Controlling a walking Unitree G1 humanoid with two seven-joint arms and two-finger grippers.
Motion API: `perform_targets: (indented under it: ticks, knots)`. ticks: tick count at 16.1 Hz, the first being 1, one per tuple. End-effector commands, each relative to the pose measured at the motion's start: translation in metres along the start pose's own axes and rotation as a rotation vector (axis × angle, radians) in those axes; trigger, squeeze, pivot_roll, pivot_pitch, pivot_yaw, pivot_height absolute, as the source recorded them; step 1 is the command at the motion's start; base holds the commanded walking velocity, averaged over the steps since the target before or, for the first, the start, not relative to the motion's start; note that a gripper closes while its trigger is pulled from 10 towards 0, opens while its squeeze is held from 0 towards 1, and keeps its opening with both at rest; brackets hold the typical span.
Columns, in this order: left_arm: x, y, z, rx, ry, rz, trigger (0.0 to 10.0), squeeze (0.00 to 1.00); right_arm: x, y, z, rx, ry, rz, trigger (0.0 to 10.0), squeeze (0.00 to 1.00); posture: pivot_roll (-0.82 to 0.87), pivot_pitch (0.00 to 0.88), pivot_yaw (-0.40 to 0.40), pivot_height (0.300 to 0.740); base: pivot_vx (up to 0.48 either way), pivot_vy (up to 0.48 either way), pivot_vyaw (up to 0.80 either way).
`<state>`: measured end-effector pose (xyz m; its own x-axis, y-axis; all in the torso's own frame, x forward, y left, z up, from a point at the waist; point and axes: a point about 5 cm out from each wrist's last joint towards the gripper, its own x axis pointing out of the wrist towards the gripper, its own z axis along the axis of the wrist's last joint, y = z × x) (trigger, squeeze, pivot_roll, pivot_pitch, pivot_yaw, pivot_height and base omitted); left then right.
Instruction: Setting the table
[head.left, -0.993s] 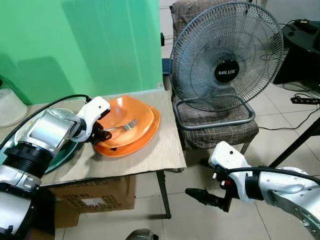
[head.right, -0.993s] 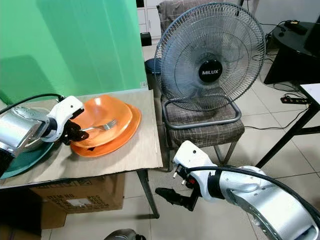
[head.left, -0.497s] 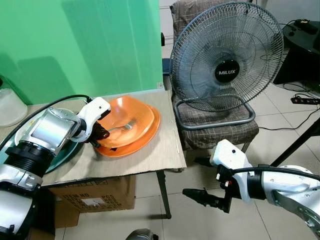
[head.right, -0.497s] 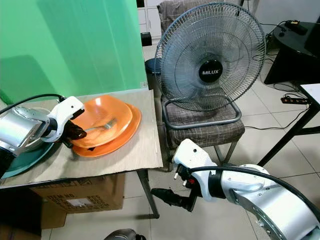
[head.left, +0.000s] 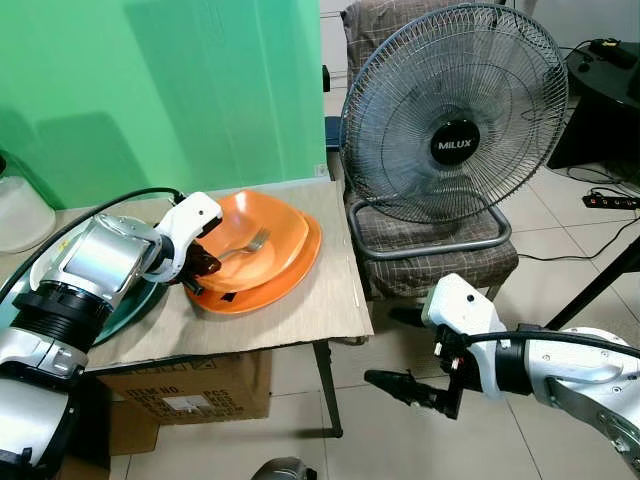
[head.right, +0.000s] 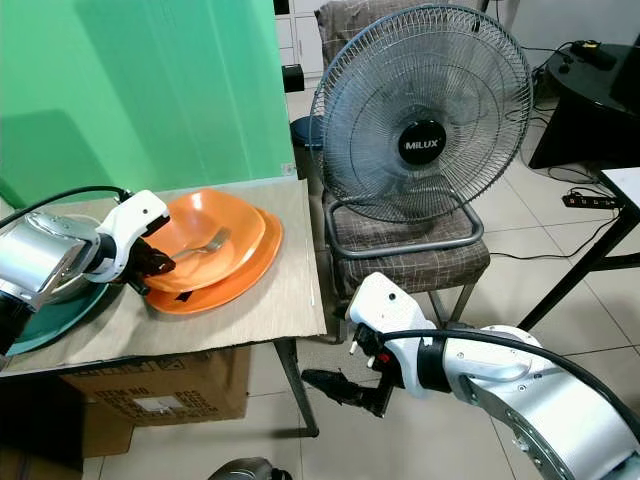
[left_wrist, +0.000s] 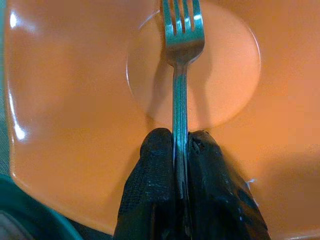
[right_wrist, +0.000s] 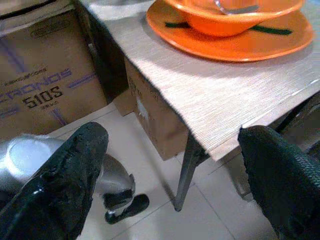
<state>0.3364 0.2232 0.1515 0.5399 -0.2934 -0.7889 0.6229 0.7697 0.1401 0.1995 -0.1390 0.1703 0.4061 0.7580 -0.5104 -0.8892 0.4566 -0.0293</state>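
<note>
An orange bowl (head.left: 262, 232) rests on an orange plate (head.left: 280, 282) on the small wooden table (head.left: 300, 310). A metal fork (head.left: 240, 247) hangs over the bowl, tines toward the bowl's middle. My left gripper (head.left: 203, 264) is shut on the fork's handle at the bowl's left rim; in the left wrist view the two black fingers (left_wrist: 156, 195) pinch the fork (left_wrist: 181, 75) above the bowl (left_wrist: 75, 100). My right gripper (head.left: 392, 381) is open, just above table height over the floor beyond the table's right front corner. The right wrist view looks down at the plate (right_wrist: 240, 42) past its fingers (right_wrist: 70, 170).
A teal plate (head.left: 130, 305) with a pale dish lies under my left arm. A large standing fan (head.left: 452, 120) sits on a checked chair (head.left: 440, 255) right of the table. A cardboard box (head.left: 185, 390) stands under the table. A green screen backs the table.
My left gripper still holds the fork over the bowl. My right gripper has shifted a little over the floor.
</note>
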Motion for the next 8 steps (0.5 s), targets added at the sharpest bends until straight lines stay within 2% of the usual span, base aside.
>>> perform_targets:
  ticks: [1, 3, 6, 8]
  knots:
    - [-0.008, 0.008, 0.009, 0.0, -0.04, 0.038, 0.0, 0.0, -0.003, -0.007, 0.004, -0.015, -0.028, -0.046, 10.0, 0.0, 0.1, 0.0, 0.105, 0.74, 0.0, 0.0, 0.0]
    - [-0.014, 0.012, 0.018, 0.025, -0.121, 0.075, 0.0, 0.0, -0.006, -0.02, 0.009, -0.026, -0.073, -0.147, 10.0, 0.0, 0.1, 0.0, 0.106, 0.74, 0.0, 0.0, 0.0]
    - [-0.022, 0.011, 0.03, 0.067, -0.197, 0.102, 0.0, 0.0, -0.008, -0.028, 0.013, -0.023, -0.119, -0.226, 10.0, 0.0, 0.1, 0.0, 0.1, 0.74, 0.0, 0.0, 0.0]
    - [-0.034, 0.007, 0.045, 0.135, -0.318, 0.163, 0.0, 0.0, -0.009, -0.037, 0.015, -0.013, -0.171, -0.342, 10.0, 0.0, 0.1, 0.0, 0.104, 0.74, 0.0, 0.0, 0.0]
